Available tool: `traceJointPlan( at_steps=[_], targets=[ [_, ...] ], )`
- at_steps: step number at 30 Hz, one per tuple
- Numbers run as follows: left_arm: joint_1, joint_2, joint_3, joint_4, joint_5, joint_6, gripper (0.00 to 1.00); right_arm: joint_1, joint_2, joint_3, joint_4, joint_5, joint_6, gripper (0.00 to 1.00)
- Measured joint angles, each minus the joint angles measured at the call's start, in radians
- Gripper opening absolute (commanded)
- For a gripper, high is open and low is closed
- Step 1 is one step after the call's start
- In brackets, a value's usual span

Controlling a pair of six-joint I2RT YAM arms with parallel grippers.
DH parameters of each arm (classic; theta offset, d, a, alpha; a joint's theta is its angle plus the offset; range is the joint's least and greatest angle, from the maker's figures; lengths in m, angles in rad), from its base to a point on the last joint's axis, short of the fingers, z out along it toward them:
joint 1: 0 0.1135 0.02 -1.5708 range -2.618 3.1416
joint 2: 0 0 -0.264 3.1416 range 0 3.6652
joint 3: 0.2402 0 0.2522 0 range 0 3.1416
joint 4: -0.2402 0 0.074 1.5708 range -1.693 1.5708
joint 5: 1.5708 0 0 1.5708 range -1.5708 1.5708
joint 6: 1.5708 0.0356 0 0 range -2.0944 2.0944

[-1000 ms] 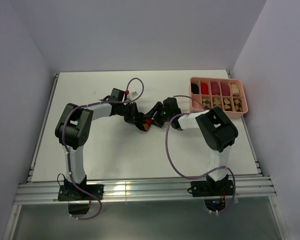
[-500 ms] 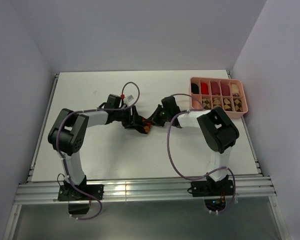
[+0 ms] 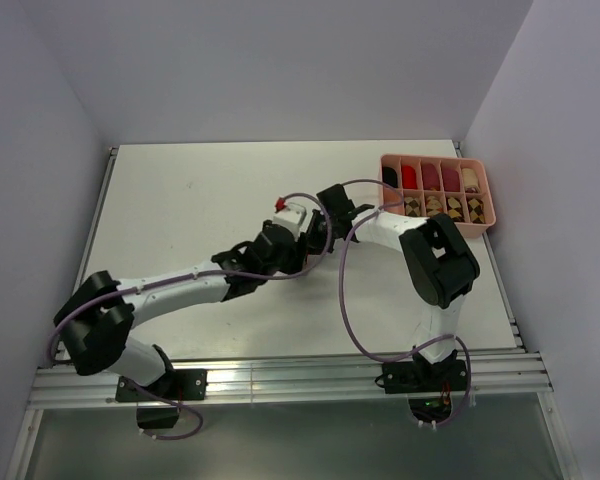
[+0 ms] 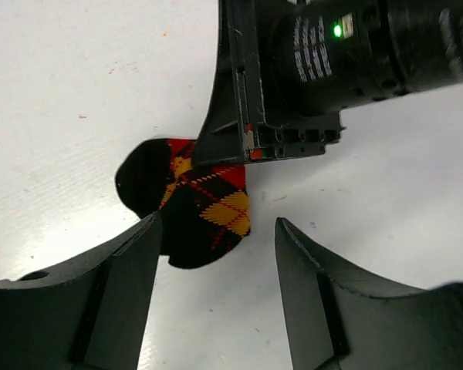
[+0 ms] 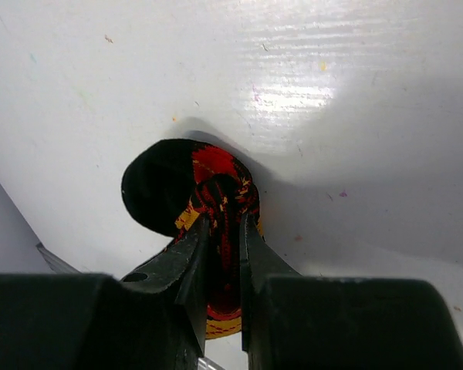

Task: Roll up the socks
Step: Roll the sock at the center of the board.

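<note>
Black-red-orange sock (image 5: 214,171) pinched by right end effector (image 5: 221,225) — left end effector (image 4: 216,228) spread, seemingly apart.

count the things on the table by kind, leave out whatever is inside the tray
grippers: 2, the left gripper and the right gripper
tray: 1
loose sock: 1
total: 4

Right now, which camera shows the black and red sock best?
The left wrist camera: the sock lies mostly uncovered, diamonds clear. The right wrist camera shows it bunched in the right gripper. From above, the arms hide it.
</note>
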Motion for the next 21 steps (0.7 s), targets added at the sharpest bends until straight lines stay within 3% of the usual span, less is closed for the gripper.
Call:
traceJointPlan(
  at_steps=[8,17,20,21],
  targets=[
    [-0.156,0.247,0.071,0.008,-0.263,0.095,0.63,0.000,0.000,0.020,-0.062,-0.008,-0.018,0.00],
    [-0.177,0.411,0.129,0.024,-0.402,0.124,0.62,-0.001,0.000,0.020,-0.064,-0.017,-0.026,0.00],
    [-0.177,0.446,0.142,0.024,-0.433,0.116,0.52,-0.002,0.000,0.020,-0.063,-0.024,-0.030,0.00],
    [-0.176,0.454,0.145,0.023,-0.440,0.109,0.37,-0.002,0.000,0.020,-0.061,-0.027,-0.032,0.00]
  ],
)
